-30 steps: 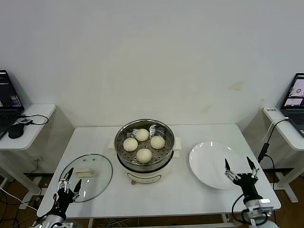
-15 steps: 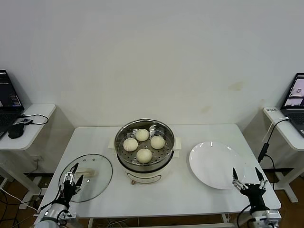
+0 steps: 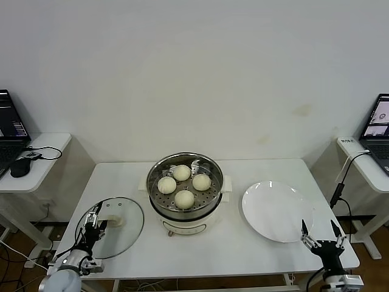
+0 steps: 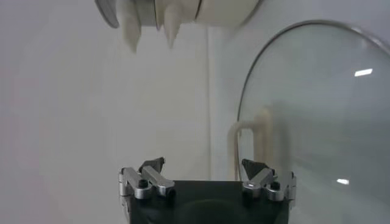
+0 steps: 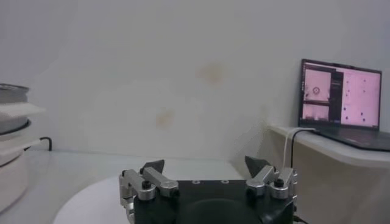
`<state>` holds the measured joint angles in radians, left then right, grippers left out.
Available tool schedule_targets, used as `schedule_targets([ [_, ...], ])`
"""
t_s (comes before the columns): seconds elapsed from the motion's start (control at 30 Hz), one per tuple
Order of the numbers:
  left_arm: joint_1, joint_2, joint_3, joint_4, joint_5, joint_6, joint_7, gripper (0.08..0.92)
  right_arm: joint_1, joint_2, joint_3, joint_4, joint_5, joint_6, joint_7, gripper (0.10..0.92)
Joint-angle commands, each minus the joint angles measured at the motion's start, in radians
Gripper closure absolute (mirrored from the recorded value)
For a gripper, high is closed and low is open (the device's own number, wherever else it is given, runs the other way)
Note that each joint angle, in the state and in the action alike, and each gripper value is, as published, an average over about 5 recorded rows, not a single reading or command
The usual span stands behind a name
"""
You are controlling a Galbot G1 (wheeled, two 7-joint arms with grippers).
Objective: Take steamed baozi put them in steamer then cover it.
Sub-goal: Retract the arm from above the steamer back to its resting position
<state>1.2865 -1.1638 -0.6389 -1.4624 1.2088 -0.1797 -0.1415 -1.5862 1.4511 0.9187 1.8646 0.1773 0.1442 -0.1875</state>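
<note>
The steamer (image 3: 159, 208) stands at the table's middle on its cream-white base. Four steamed baozi (image 3: 184, 198) lie on its perforated tray. The cover (image 3: 127, 234), a clear glass lid, lies flat on the table to the steamer's left, its cream-white handle (image 3: 110, 220) facing up. My left gripper (image 3: 93, 227) is open over the cover's near-left part, just short of the handle. In the left wrist view the gripper (image 4: 204, 168) is open and empty, with the handle (image 4: 247, 145) and the glass (image 4: 323, 115) just beyond it. My right gripper (image 3: 323, 236) is open and empty at the table's front right.
A flat white plate (image 3: 276, 210) lies right of the steamer, just beyond my right gripper (image 5: 206, 164). Side desks with laptops (image 3: 380, 118) stand at both sides. A cable (image 3: 343, 176) hangs off the table's right edge.
My left gripper has moved forward over the cover toward its handle. My right gripper has drawn back off the plate toward the table's front edge.
</note>
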Motion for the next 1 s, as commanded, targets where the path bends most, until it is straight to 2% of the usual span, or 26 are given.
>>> schedule_targets([
  [0.03,-0.048,-0.002,0.012,0.068,0.008,0.003,0.005,0.183,-0.013,0.005,0.0,0.012,-0.007,-0.001,-0.004,0.202],
  [0.17,-0.055,-0.006,0.018,0.09,0.008,0.004,0.003,0.26,-0.018,0.004,-0.002,0.024,-0.002,-0.005,-0.006,0.203],
  [0.5,-0.054,-0.008,0.015,0.113,-0.001,0.001,-0.02,0.554,-0.01,0.009,-0.019,0.033,0.003,-0.014,-0.009,0.203],
  [0.8,-0.017,-0.015,0.003,0.044,-0.054,0.008,-0.086,0.81,-0.012,0.011,-0.026,0.043,0.002,-0.012,-0.012,0.203],
  [0.9,0.005,-0.017,-0.015,0.0,-0.062,0.02,-0.104,0.859,-0.012,0.011,-0.032,0.041,-0.006,-0.009,-0.015,0.202],
  [1.0,0.043,-0.014,-0.047,-0.072,-0.069,0.054,-0.113,0.864,-0.012,0.012,-0.036,0.038,-0.013,-0.005,-0.017,0.203],
])
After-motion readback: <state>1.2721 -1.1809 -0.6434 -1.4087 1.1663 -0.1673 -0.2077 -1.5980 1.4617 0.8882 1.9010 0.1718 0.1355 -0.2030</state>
